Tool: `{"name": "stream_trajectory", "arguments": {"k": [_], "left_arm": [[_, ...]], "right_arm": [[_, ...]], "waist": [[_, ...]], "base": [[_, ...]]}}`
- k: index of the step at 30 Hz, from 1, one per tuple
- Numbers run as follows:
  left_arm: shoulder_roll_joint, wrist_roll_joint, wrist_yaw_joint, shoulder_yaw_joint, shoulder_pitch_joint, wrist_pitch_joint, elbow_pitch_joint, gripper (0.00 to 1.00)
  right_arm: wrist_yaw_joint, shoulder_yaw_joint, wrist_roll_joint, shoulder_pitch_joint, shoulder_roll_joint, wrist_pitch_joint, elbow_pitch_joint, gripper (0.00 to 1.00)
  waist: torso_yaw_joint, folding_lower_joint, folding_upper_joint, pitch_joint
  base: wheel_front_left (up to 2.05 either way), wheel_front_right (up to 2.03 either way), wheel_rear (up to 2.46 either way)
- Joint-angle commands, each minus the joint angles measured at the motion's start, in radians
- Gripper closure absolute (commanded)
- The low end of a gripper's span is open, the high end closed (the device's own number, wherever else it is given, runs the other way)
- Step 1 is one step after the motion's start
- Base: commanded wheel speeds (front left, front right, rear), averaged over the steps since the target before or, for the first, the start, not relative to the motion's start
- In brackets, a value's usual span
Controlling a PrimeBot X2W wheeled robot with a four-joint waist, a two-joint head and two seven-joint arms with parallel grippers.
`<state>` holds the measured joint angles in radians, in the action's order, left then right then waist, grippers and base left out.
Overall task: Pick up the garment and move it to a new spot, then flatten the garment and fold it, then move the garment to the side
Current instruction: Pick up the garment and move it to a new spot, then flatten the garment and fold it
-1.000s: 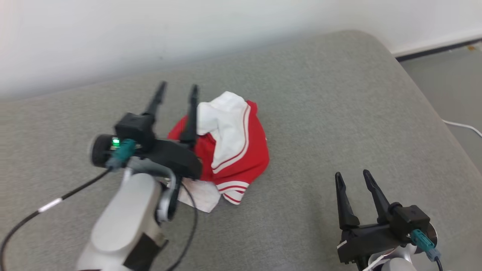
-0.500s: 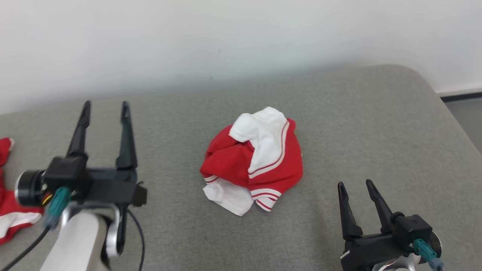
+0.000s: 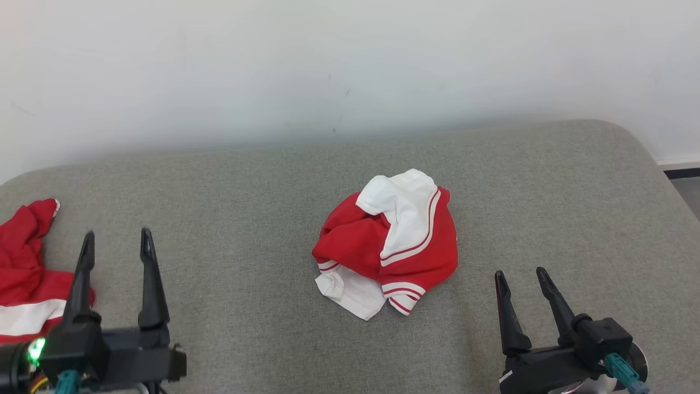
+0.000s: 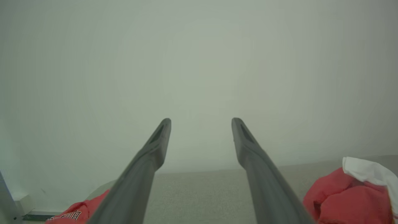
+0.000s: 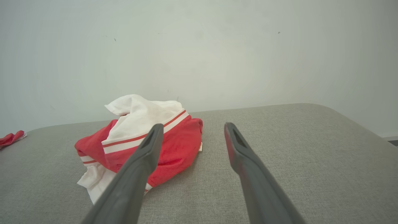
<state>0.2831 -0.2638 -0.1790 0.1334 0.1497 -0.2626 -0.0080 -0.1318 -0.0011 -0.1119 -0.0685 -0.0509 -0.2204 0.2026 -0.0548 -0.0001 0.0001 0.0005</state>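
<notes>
Left claw (image 3: pixel 117 234) spread, empty, well left of crumpled red-white garment (image 3: pixel 388 241); right claw (image 3: pixel 520 272) spread, empty, near its right. Second red cloth (image 3: pixel 27 273) farther left of garment.

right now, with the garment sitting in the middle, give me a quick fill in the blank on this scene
1. The crumpled garment in the middle of the grey surface is red and ____.
2. The left gripper and the right gripper both stand ____, with nothing between their fingers.
3. In the head view, the second red garment lies at the surface's far ____ side, beside the left gripper.

Missing words: white; open; left
</notes>
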Motion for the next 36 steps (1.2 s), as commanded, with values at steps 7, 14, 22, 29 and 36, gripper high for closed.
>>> {"name": "stream_trajectory", "arguments": {"k": [7, 14, 22, 29, 36], "left_arm": [[-0.017, 0.02, 0.013, -0.028, -0.109, -0.003, -0.005, 0.0], [-0.046, -0.011, 0.046, -0.062, -0.183, -0.003, 0.003, 0.0], [-0.06, 0.013, 0.052, -0.07, -0.222, -0.003, 0.044, 0.0], [-0.053, 0.049, 0.053, -0.041, -0.217, -0.003, 0.088, 0.0], [-0.056, 0.056, 0.065, -0.028, -0.202, -0.003, 0.116, 0.0]], "right_arm": [[0.002, -0.006, 0.009, 0.016, 0.001, 0.007, -0.011, 0.0], [0.002, -0.015, 0.002, 0.029, 0.001, 0.014, -0.014, 0.0], [0.002, -0.027, 0.007, 0.038, 0.001, 0.025, -0.014, 0.0], [0.002, -0.031, 0.016, 0.042, 0.001, 0.039, -0.015, 0.0], [0.002, -0.034, 0.02, 0.046, 0.001, 0.043, -0.012, 0.0]], "waist": [[0.005, 0.0001, -0.0001, -0.015], [0.012, 0.0001, -0.0001, -0.029], [0.023, 0.0001, -0.0001, -0.041], [0.031, 0.0001, -0.0001, -0.045], [0.037, 0.0001, -0.0001, -0.043]], "base": [[0.0, 0.0, 0.0], [0.0, 0.0, 0.0], [0.0, 0.0, 0.0], [0.0, 0.0, 0.0], [0.0, 0.0, 0.0]]}}
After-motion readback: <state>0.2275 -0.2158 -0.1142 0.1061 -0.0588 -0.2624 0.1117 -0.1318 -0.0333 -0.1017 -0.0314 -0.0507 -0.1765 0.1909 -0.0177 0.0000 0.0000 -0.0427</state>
